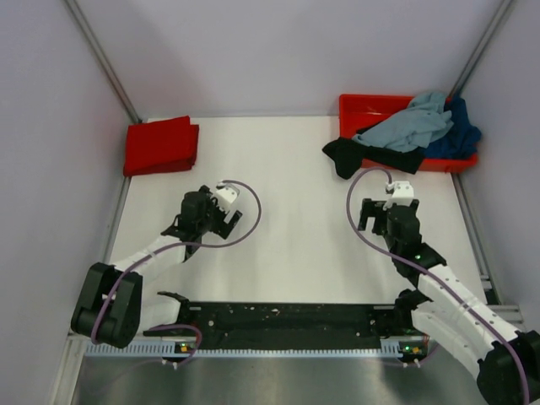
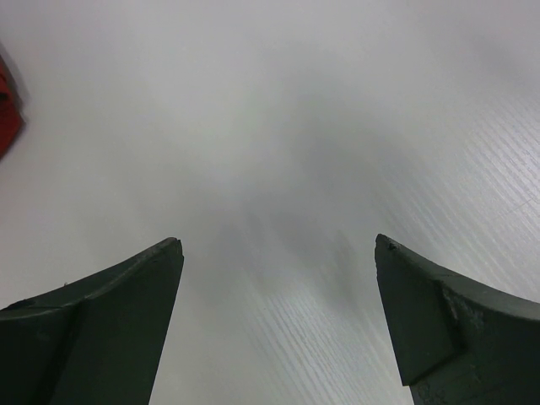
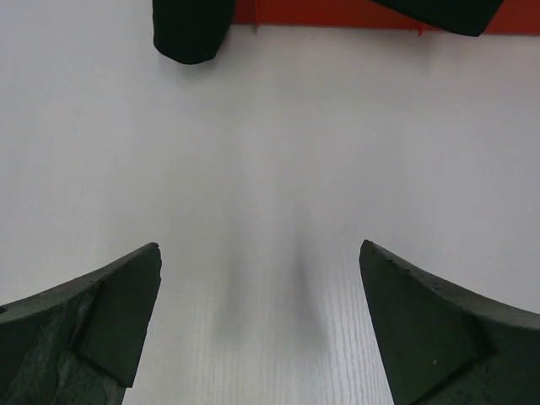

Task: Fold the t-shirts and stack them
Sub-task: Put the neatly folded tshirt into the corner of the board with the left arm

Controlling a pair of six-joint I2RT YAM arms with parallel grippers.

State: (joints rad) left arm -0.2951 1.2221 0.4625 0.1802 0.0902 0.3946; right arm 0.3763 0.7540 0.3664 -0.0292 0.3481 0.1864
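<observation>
A folded bright red t-shirt lies at the table's far left; its edge shows in the left wrist view. A grey-blue t-shirt, a black t-shirt and a dark blue t-shirt lie heaped in the red-orange tray; the black one hangs out over the tray's front onto the table. My left gripper is open and empty over bare table. My right gripper is open and empty, just short of the black t-shirt.
The white table is walled in on the left, back and right by grey panels. The tray's front wall runs along the top of the right wrist view. A black rail lies along the near edge between the arm bases.
</observation>
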